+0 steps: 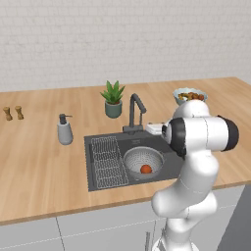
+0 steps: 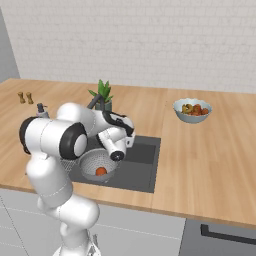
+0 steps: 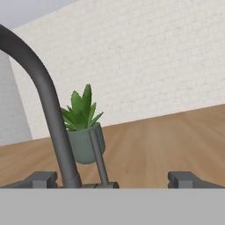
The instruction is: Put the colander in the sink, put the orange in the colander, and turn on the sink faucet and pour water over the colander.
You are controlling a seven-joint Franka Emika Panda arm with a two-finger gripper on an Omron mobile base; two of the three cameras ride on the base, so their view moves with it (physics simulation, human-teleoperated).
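Note:
The grey colander (image 1: 143, 161) sits in the dark sink (image 1: 171, 166), right of the wire rack, and the orange (image 1: 145, 169) lies inside it; from the right, the colander (image 2: 97, 167) and the orange (image 2: 101, 171) show under my forearm. The faucet (image 1: 135, 110) stands at the sink's back edge. In the hand view its bent spout (image 3: 44, 96) rises close on the left, with a thin lever (image 3: 98, 156) beside it. My gripper (image 3: 115, 179) is open, its fingertips (image 3: 41, 179) wide apart level with the faucet's base and nothing between them. No water is visible.
A potted plant (image 1: 113, 100) stands just behind the faucet. A grey soap pump (image 1: 64, 131) is left of the sink, and two small shakers (image 1: 13, 112) stand far left. The pale fruit bowl (image 1: 189, 95) sits at the back right. My elbow hangs over the sink's right side.

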